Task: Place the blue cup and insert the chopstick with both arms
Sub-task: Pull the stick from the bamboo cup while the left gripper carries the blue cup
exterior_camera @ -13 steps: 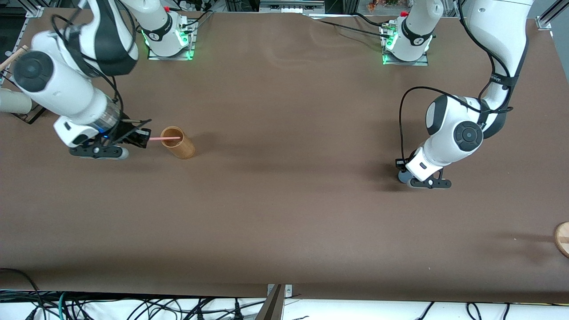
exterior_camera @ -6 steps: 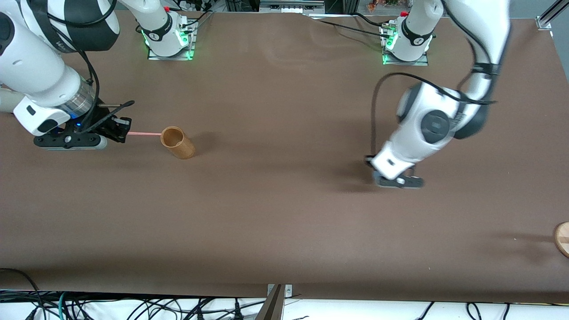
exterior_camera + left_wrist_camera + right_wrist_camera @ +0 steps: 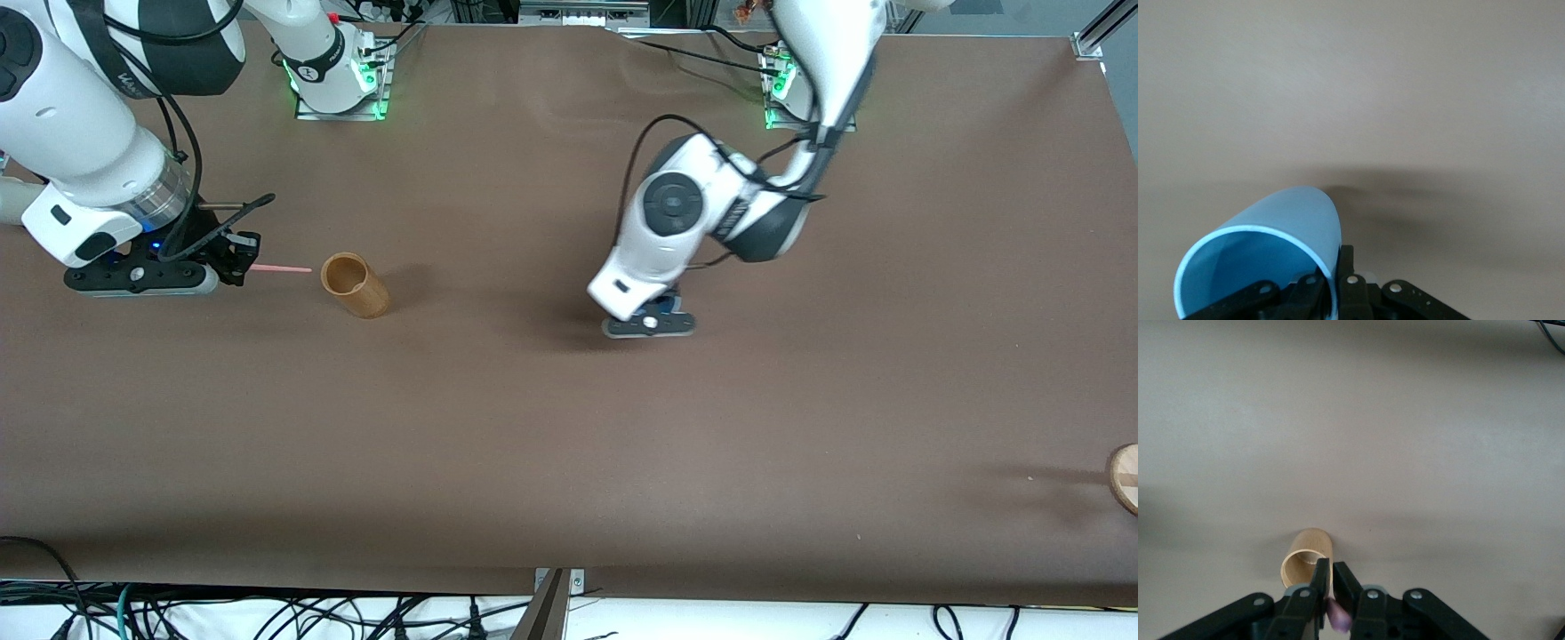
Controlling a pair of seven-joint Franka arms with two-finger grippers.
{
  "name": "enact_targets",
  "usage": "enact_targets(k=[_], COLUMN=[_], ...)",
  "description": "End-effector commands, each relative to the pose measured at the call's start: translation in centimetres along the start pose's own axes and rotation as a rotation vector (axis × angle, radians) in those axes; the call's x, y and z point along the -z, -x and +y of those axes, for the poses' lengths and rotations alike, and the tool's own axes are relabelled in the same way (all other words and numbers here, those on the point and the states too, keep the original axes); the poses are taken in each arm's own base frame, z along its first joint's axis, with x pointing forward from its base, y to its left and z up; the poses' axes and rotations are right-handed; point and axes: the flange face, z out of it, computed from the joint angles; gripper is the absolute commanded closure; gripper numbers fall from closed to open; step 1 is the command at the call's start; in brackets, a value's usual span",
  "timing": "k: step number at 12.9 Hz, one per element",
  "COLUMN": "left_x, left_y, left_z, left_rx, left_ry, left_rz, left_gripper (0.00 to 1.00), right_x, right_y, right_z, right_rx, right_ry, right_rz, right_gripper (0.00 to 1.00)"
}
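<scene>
Left pincer (image 3: 649, 324) clenched on blue cup (image 3: 1265, 257) over mid desk (image 3: 569, 444), right pincer (image 3: 240, 267) pinching chopstick (image 3: 283, 268) upright in the air, its tip just short of tan wooden cylinder (image 3: 356, 284) standing beside that pincer.

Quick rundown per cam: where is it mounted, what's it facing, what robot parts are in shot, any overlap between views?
Front view: high across the table, facing both bases; shows both arms, left tool, right tool holding the chopstick.
Left wrist view: on the left wrist, facing the table; own fingers grip the blue cup.
Right wrist view: on the right wrist, facing the wooden cylinder; own fingers visible.
Shared: the cylinder appears in front and right wrist views.
</scene>
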Motion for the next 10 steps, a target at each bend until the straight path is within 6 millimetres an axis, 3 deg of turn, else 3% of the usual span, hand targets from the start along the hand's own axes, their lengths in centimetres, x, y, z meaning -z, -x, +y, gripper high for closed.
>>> enact_targets(k=[1, 4, 6, 7, 8, 9, 10], left_x=[-3.2, -6.9, -7.6, -7.1, -6.5, -5.9, -4.4], left_y=[0.2, 0.6, 0.4, 0.3, 0.1, -0.2, -0.3], left_z=[2.8, 3.9, 4.0, 4.0, 4.0, 3.8, 3.8], left_rx=[0.071, 0.120, 0.131, 0.135, 0.141, 0.155, 0.175], left_ry=[-0.033, -0.057, -0.048, -0.040, -0.032, -0.026, -0.014], left_rz=[-0.011, -0.023, -0.018, -0.015, -0.014, -0.014, -0.004], left_gripper=[1.00, 1.00, 1.00, 0.95, 0.73, 0.37, 0.13], right_x=[0.1, -0.3, -0.6, -0.7, -0.7, -0.7, -0.6], right_y=[-0.2, -0.3, -0.2, -0.2, -0.2, -0.2, -0.2], right_z=[0.0, 0.2, 0.3, 0.2, 0.2, 0.2, 0.2], right_rx=[0.017, 0.013, 0.016, 0.013, 0.013, 0.013, 0.016], right_ry=[0.018, 0.017, 0.019, 0.019, 0.019, 0.021, 0.019], right_rz=[-0.009, -0.018, -0.025, -0.026, -0.026, -0.026, -0.025], right_gripper=[1.00, 1.00, 1.00, 1.00, 1.00, 1.00, 1.00])
